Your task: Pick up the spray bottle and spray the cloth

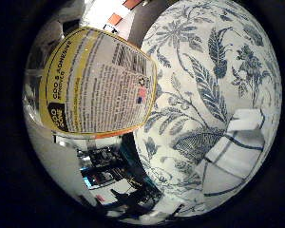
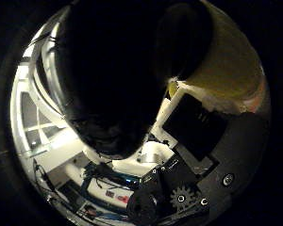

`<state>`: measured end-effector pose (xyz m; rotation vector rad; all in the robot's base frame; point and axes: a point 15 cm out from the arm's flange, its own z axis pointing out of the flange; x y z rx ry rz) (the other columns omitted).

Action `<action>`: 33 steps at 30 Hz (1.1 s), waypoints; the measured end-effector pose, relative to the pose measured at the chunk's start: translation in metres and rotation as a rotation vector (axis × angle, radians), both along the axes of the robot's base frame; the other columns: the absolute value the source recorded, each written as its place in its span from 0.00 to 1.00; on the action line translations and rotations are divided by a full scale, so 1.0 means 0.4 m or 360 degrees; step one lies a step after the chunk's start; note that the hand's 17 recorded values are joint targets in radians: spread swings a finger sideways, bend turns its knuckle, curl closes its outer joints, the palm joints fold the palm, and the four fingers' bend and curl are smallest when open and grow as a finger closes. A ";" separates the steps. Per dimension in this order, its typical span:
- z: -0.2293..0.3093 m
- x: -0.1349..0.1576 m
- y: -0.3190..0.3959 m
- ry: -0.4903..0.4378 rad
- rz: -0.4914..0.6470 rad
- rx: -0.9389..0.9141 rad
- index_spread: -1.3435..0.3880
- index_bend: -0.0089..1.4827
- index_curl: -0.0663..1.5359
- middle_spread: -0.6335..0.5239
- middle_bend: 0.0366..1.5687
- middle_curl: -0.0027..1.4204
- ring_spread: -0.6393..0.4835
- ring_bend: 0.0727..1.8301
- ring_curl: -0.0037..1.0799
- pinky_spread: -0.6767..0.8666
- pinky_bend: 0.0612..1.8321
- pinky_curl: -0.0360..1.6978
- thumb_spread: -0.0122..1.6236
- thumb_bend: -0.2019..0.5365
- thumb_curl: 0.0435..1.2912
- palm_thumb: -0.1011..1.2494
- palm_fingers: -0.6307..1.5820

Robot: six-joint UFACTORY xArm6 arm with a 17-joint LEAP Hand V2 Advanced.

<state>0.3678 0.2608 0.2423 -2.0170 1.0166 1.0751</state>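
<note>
Spray bottle point(image 1: 97, 83) right up against the palm, label filling part of the view, hand point(image 2: 188, 183) curled around it, white checked cloth point(image 1: 237, 152) lying on the blue-leaf tablecloth point(image 1: 204, 71) beyond

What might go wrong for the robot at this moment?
The spray bottle fills part of the view, so it sits close against the palm; if the hand's hold is loose, it could slip. The folded cloth lies off to one side on the flowered tablecloth, so spray may miss it and wet that instead.
</note>
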 end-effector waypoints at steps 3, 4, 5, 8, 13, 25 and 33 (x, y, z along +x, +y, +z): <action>-0.018 -0.013 -0.011 -0.0009 0.0059 -0.0070 0.63 0.47 0.51 0.49 0.72 0.39 0.43 0.68 0.49 0.20 0.55 0.45 0.53 0.24 0.49 0.69 0.79; -0.022 -0.014 -0.014 -0.0015 0.0076 -0.0088 0.63 0.46 0.51 0.49 0.71 0.39 0.43 0.68 0.49 0.19 0.54 0.45 0.53 0.24 0.49 0.69 0.78; -0.029 -0.017 -0.018 -0.0015 0.0091 -0.0106 0.62 0.43 0.51 0.49 0.70 0.39 0.43 0.67 0.48 0.19 0.53 0.44 0.53 0.24 0.49 0.69 0.79; -0.044 -0.028 -0.023 -0.0005 0.0126 -0.0143 0.62 0.39 0.52 0.49 0.67 0.38 0.44 0.66 0.47 0.17 0.52 0.42 0.54 0.24 0.48 0.68 0.78; -0.048 -0.030 -0.028 -0.0005 0.0134 -0.0156 0.61 0.30 0.53 0.48 0.58 0.37 0.42 0.63 0.45 0.16 0.49 0.40 0.54 0.24 0.48 0.69 0.74; -0.051 -0.032 -0.035 -0.0012 0.0146 -0.0169 0.52 0.19 0.49 0.44 0.47 0.37 0.37 0.56 0.42 0.26 0.40 0.40 0.58 0.24 0.44 0.70 0.53; -0.059 -0.035 -0.048 -0.0018 0.0165 -0.0207 0.52 0.21 0.44 0.45 0.45 0.36 0.41 0.48 0.38 0.47 0.31 0.38 0.62 0.24 0.41 0.67 0.44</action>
